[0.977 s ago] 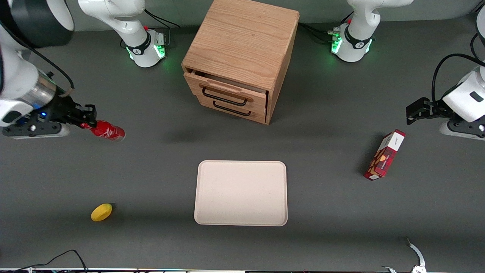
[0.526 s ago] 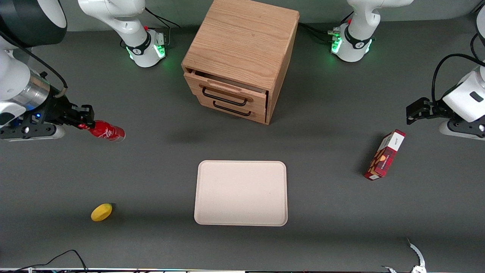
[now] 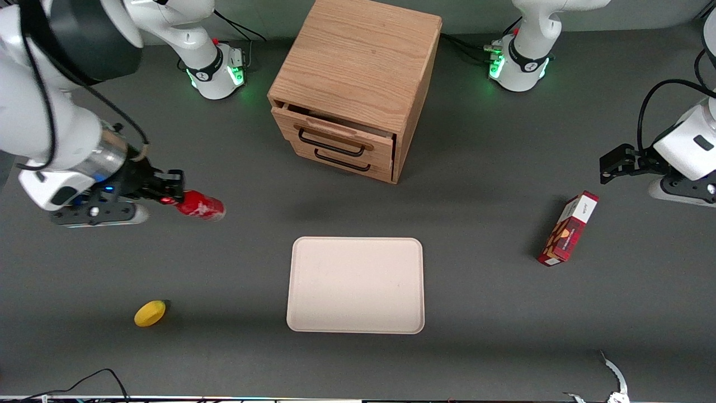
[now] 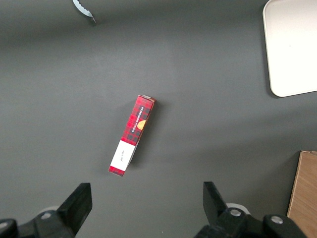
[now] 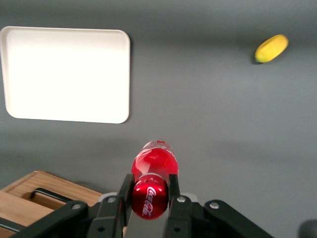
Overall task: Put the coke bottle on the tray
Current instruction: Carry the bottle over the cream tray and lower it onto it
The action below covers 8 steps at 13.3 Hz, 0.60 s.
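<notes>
Lemon [image 3: 150, 313] is lying near the bench's [image 3: 224, 358] front edge, toward the working arm's end. Tray [image 3: 356, 285] is sitting flat approx. mid-bench, a bit nearer the front edge than the back, w/ nothing on it. Snack box [image 3: 568, 228] is lying toward the parked arm's end. Gripper [image 3: 174, 193] is hanging over the bench toward the working arm's end, farther from the front edge than the tray, fingers [image 5: 173, 187] pinching the coke bottle [image 3: 200, 205] at its cap end. Bottle is riding roughly upright, base pointing down at the bench, well apart from the tray. Wooden cabinet [image 3: 353, 84] is standing by the back edge, top drawer [image 3: 334, 141] sitting slightly open.
</notes>
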Each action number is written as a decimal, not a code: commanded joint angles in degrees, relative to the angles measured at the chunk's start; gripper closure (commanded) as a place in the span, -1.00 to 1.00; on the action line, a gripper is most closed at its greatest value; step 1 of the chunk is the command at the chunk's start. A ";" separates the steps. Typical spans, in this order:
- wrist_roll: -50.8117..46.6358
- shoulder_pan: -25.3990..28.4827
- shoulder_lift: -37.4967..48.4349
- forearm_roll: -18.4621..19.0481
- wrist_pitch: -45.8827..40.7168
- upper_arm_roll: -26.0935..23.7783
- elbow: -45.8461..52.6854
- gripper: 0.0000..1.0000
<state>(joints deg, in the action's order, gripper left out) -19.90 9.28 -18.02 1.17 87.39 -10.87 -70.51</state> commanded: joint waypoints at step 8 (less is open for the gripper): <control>-9.89 10.22 -17.30 2.08 8.48 1.98 14.34 1.00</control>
<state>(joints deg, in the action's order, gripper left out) -28.19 17.56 -30.62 2.30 94.43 -10.12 -61.99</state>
